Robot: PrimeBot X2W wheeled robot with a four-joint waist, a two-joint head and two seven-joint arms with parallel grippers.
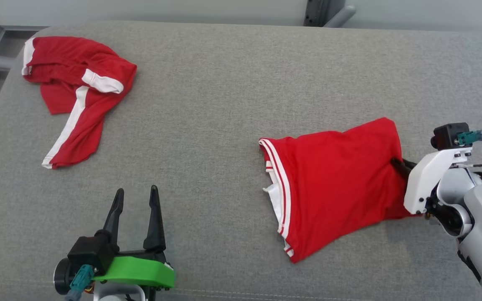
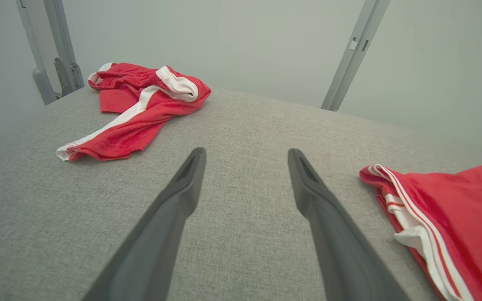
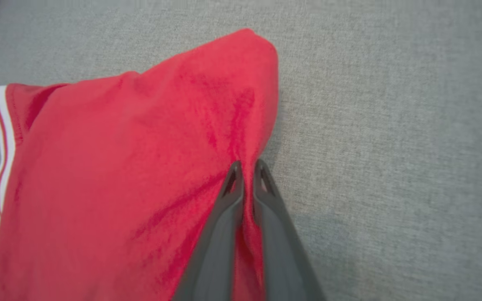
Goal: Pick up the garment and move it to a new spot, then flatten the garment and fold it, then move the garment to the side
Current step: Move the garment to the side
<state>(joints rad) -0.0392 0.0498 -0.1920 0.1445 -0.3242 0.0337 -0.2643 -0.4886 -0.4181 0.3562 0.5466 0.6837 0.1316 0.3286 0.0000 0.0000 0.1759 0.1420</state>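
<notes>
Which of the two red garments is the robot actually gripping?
The smoother red garment with thin white-striped trim: the right hand is shut on its edge. The crumpled red garment with broad white bands lies apart, untouched.

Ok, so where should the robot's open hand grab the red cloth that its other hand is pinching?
Probably the striped hem, near its far corner, coming in from the robot's left. That edge of the red garment faces the open left jaws and lies loose, opposite the fold the right jaws pinch, so pulling apart should flatten it.
</notes>
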